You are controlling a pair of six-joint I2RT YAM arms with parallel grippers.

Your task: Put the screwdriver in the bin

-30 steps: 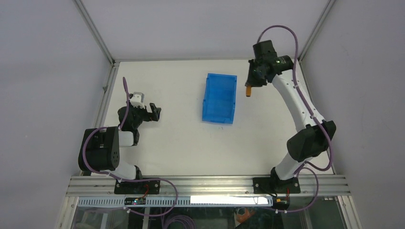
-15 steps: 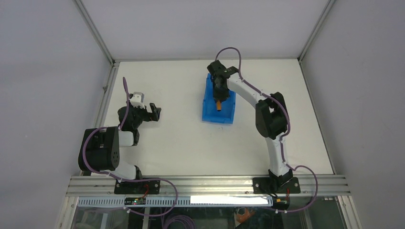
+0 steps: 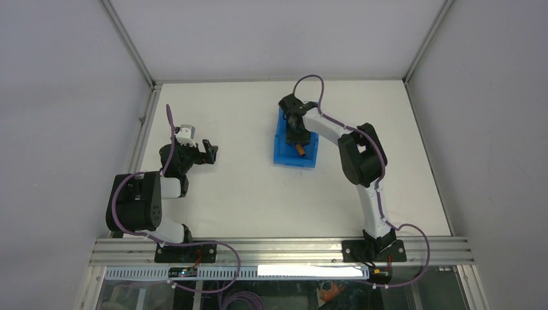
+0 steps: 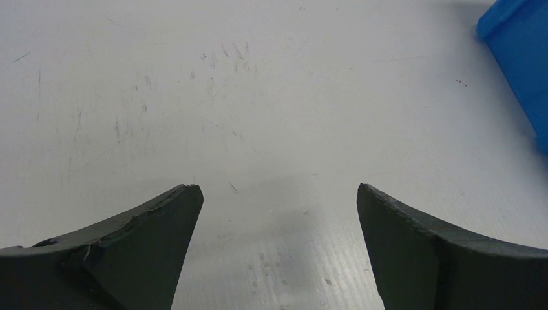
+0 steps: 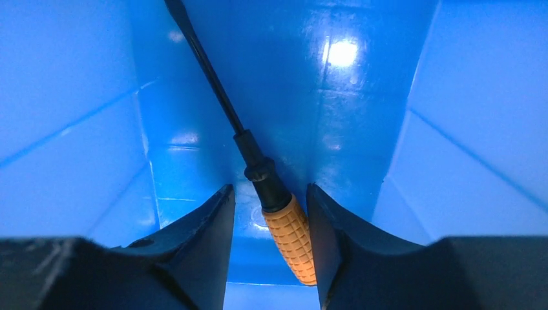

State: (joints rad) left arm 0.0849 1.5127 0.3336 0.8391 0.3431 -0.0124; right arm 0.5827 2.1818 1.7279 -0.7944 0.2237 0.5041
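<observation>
My right arm reaches from the near edge of the table [image 3: 245, 194] to the bin [image 3: 283, 156], which sits mid-table toward the far edge. My right hand [image 3: 296, 132] dips inside it. The screwdriver [image 5: 284, 226] lies in the bin, long axis along the bin's length, orange handle toward the near edge, black shaft pointing toward the far edge. From above only the handle shows. My wrist camera shows the shaft and my fingers released, with blue visible beside the handle. My left hand [image 4: 278, 194] hovers open near the left edge.
</observation>
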